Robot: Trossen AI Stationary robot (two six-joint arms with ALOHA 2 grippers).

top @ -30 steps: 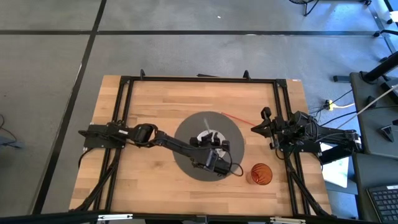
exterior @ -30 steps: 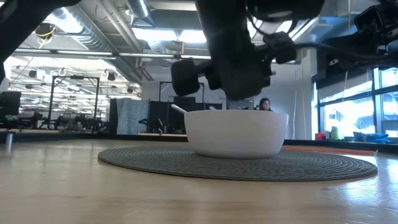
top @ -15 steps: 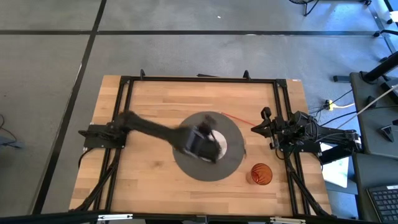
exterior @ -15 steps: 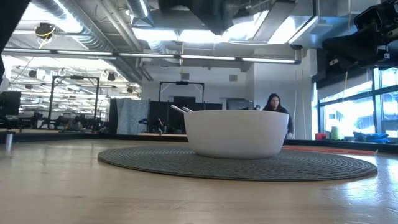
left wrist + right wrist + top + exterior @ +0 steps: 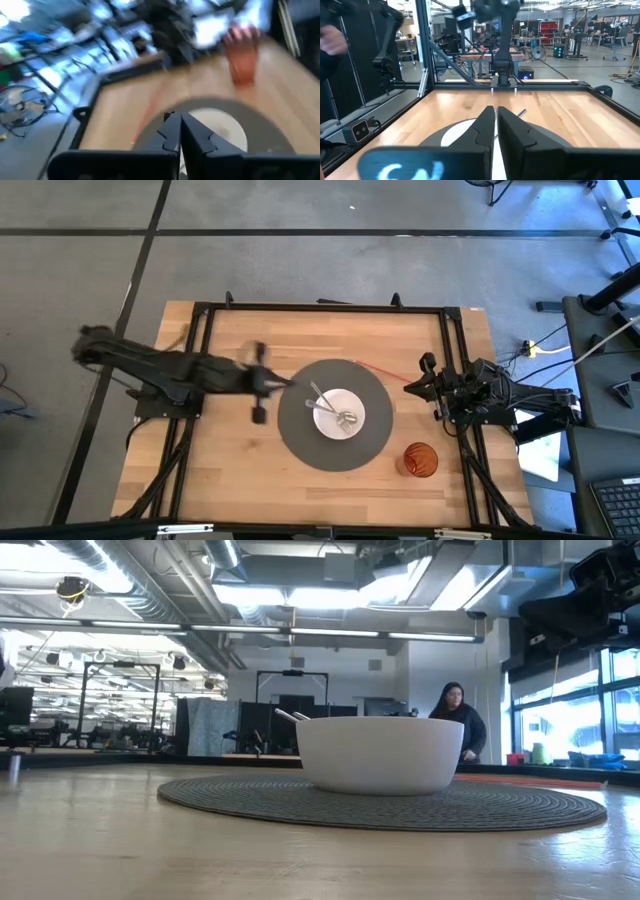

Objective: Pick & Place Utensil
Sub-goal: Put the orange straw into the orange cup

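A white bowl [image 5: 338, 412] stands on a round grey mat [image 5: 300, 442] in the middle of the table. Two metal utensils lie in the bowl, their handles [image 5: 289, 715] leaning over the rim. My left gripper [image 5: 284, 384] hangs above the mat's left edge, clear of the bowl, shut with nothing between its fingers [image 5: 176, 125]. My right gripper [image 5: 408, 385] waits at the table's right side, also shut and holding nothing [image 5: 493, 117].
An orange cup [image 5: 420, 460] stands on the table near the front right, beside the mat. A thin red strip [image 5: 380, 369] lies right of the mat's far side. A black frame [image 5: 320, 307] rims the table. A person [image 5: 455, 720] walks in the room behind.
My left gripper has risen from over the bowl and drawn back fast toward the table's left edge, rolling as it went; it now hangs over the mat's left edge. The bowl has stayed in place, and a second utensil now lies in it.
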